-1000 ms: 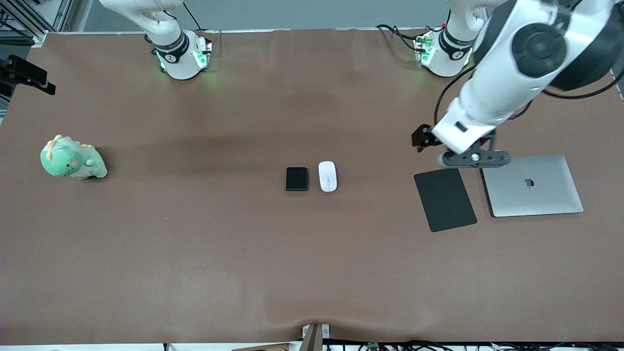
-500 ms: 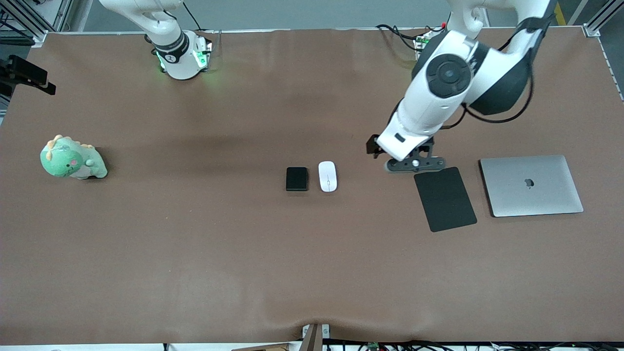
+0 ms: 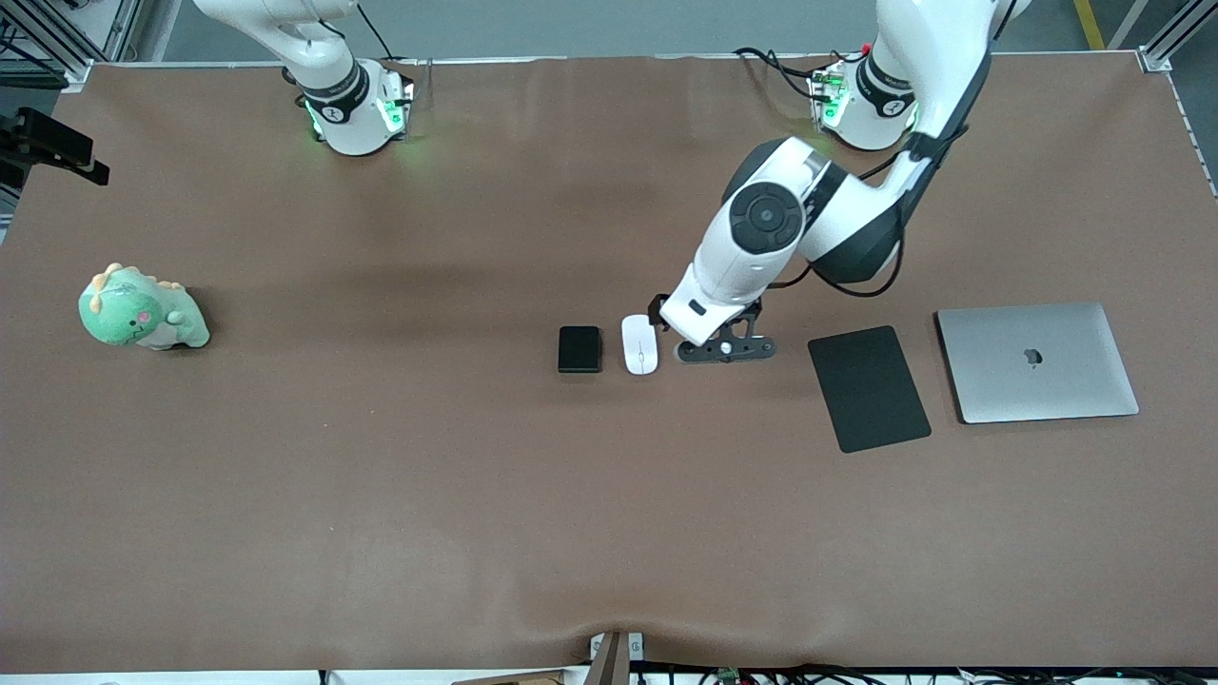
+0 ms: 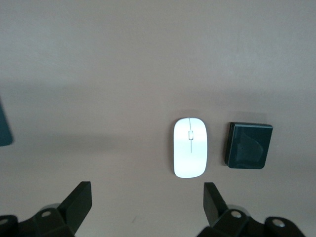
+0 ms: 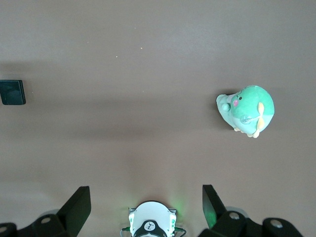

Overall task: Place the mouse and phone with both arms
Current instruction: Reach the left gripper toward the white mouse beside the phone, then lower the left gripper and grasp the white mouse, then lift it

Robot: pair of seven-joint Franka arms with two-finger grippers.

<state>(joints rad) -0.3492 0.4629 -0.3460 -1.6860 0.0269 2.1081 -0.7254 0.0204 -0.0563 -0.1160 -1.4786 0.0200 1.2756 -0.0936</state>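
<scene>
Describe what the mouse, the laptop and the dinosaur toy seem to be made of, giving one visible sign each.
Mouse: probably glossy white plastic; smooth shell with bright sheen.
Laptop: likely brushed metal; matte silver lid, dark logo.
Dinosaur toy: apparently soft plush fabric; rounded, stuffed shape.

- The table [image 3: 381, 476] I work over wears a matt brown cover, cloth-like, faintly rippled at the edge nearest the front camera.
- The mouse [image 3: 639, 344] looks like smooth white plastic, glossy, bright under my left wrist camera.
- The phone [image 3: 579, 349] is a black slab with a slight sheen on its face.
- The pad [image 3: 868, 388] is flat black and fully matt.
- The laptop [image 3: 1037, 362] has a brushed silver metal lid, satin rather than shiny.
- The toy [image 3: 141, 311] is soft green plush.
- The arms' shells [image 3: 752, 247] look like glossy white plastic; the left gripper's fingers [image 4: 79, 205] are dull black.
</scene>
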